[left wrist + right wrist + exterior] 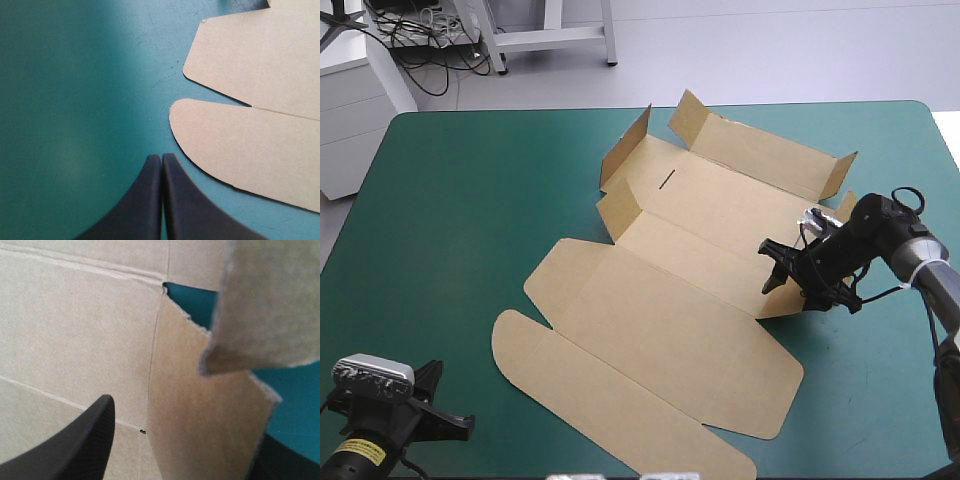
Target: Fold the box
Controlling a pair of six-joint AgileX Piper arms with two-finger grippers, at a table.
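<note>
From above, the left pincer (460, 430) sits closest, at the near left corner of the surface (450, 200), well apart from the box (670, 310). There is one box, a single cut sheet of plain matt brown board. It lies mid-surface on the teal-green cover and slants from near left to far right. Its near part is flat and ends in one long flap with rounded corners. At the far end a long wall stands raised with one short flap at each of its two ends, and one more wall is up on the left side. One thin dark slot (667, 180) marks the panel between them. The right pincer (772, 265) is over the sheet's right edge.

In the left wrist view, two smooth, curved black fingers (145, 200) press together into one pointed arch. The left pincer (161, 159) is clenched on nothing, over bare cover. Just beside its tip, two round-cornered flaps of the box (260, 135) lie flat, parted by one narrow cut.

In the right wrist view, the right pincer (185, 425) is released, its two fingers (80, 440) standing wide apart. Between them one flap of the box (75, 315) rises on edge. Whether either finger touches it cannot be told. A second flap with a rough, fibrous cut edge hangs closer to the lens. Behind them lies flat board crossed by two pale creases.
</note>
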